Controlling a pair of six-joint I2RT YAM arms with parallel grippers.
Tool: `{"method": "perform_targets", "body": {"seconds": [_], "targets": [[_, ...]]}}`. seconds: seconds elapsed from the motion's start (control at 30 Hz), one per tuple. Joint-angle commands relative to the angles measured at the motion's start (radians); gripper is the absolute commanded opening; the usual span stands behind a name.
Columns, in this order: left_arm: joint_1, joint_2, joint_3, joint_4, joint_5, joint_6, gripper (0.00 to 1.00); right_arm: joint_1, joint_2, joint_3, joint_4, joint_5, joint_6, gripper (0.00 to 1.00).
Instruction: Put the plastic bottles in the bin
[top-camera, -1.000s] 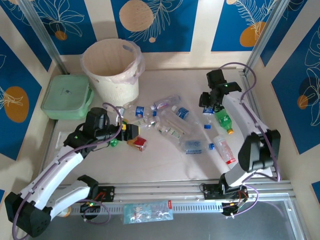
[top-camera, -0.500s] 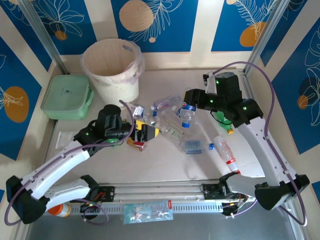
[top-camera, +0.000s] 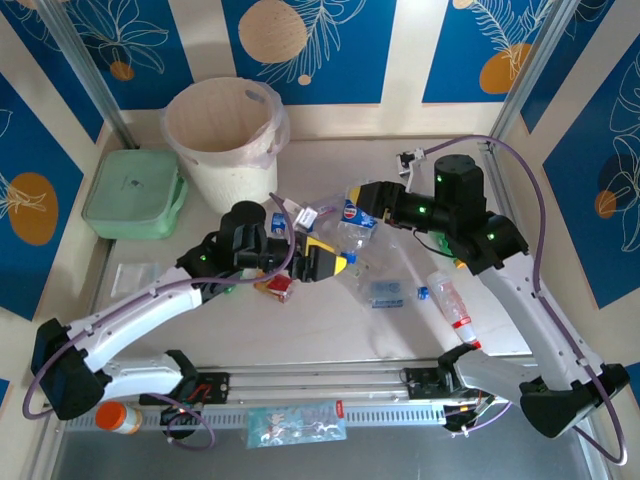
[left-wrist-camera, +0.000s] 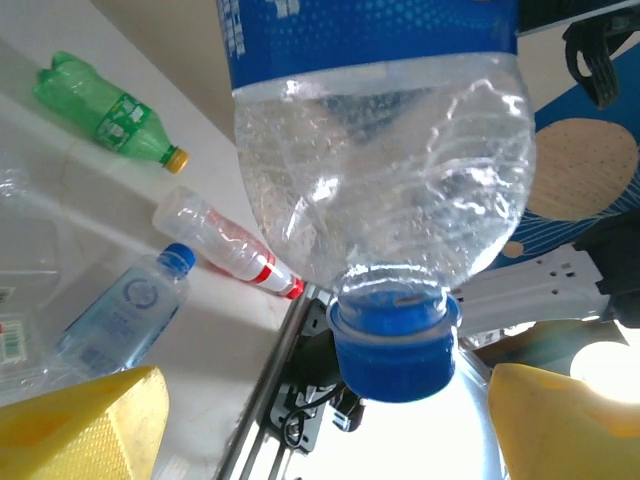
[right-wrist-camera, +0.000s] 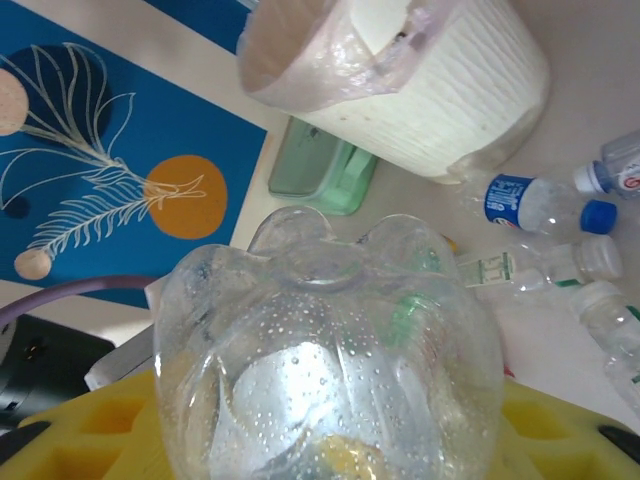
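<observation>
My right gripper (top-camera: 368, 198) is shut on the base of a clear plastic bottle (top-camera: 355, 232) with a blue label, held above the table with its blue cap (left-wrist-camera: 394, 348) pointing down. That bottle's dimpled bottom (right-wrist-camera: 330, 340) sits between the right gripper's yellow fingers (right-wrist-camera: 70, 430). My left gripper (top-camera: 325, 262) is open just below it, and the cap hangs between its wide-apart yellow fingers (left-wrist-camera: 85, 425) without touching them. More plastic bottles lie on the table: a green one (left-wrist-camera: 110, 108), a red-labelled one (top-camera: 450, 300) and a blue-labelled one (top-camera: 385, 293). The cream bin (top-camera: 222, 135) stands at the far left.
A pale-green lidded box (top-camera: 133, 193) lies left of the bin. Small bottles (right-wrist-camera: 540, 205) are scattered between bin and grippers. A red packet (top-camera: 278, 287) lies under the left arm. An orange-capped jar (top-camera: 115, 417) sits off the table at the near left. Metal rails border the front and right.
The right arm swung left from the table's right side, carrying the bottle. The left arm reached right and forward, so the bottle's cap now hangs between its fingers.
</observation>
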Motion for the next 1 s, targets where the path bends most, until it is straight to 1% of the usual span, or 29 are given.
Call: {"method": "perform_targets", "body": {"seconds": [0.0, 0.13, 0.37, 0.5, 0.6, 0.73, 0.83, 0.93, 0.97], "targets": [[-0.011, 0.010, 0.039, 0.074, 0.047, -0.034, 0.80, 0.015, -0.025, -0.027, 0.054, -0.030, 0.034, 0.51], [-0.019, 0.035, 0.043, 0.132, 0.080, -0.075, 0.71, 0.041, -0.032, -0.040, 0.070, -0.006, 0.038, 0.51], [-0.037, 0.062, 0.064, 0.157, 0.101, -0.094, 0.55, 0.074, -0.046, -0.045, 0.078, 0.046, 0.031, 0.51], [-0.039, 0.069, 0.073, 0.165, 0.107, -0.096, 0.38, 0.077, -0.051, -0.053, 0.077, 0.058, 0.021, 0.52], [-0.040, 0.071, 0.081, 0.162, 0.109, -0.092, 0.29, 0.077, -0.058, -0.062, 0.071, 0.069, 0.014, 0.52], [-0.043, 0.070, 0.088, 0.149, 0.104, -0.077, 0.20, 0.078, -0.068, -0.071, 0.071, 0.073, 0.006, 0.52], [-0.046, 0.061, 0.107, 0.105, 0.091, -0.047, 0.13, 0.079, -0.071, -0.056, 0.044, 0.085, -0.015, 0.64], [-0.042, 0.049, 0.146, -0.006, 0.043, 0.030, 0.08, 0.070, -0.092, -0.029, 0.000, 0.119, -0.048, 0.75], [-0.039, 0.044, 0.159, -0.045, 0.016, 0.051, 0.06, 0.064, -0.102, -0.017, -0.016, 0.131, -0.061, 0.80]]}}
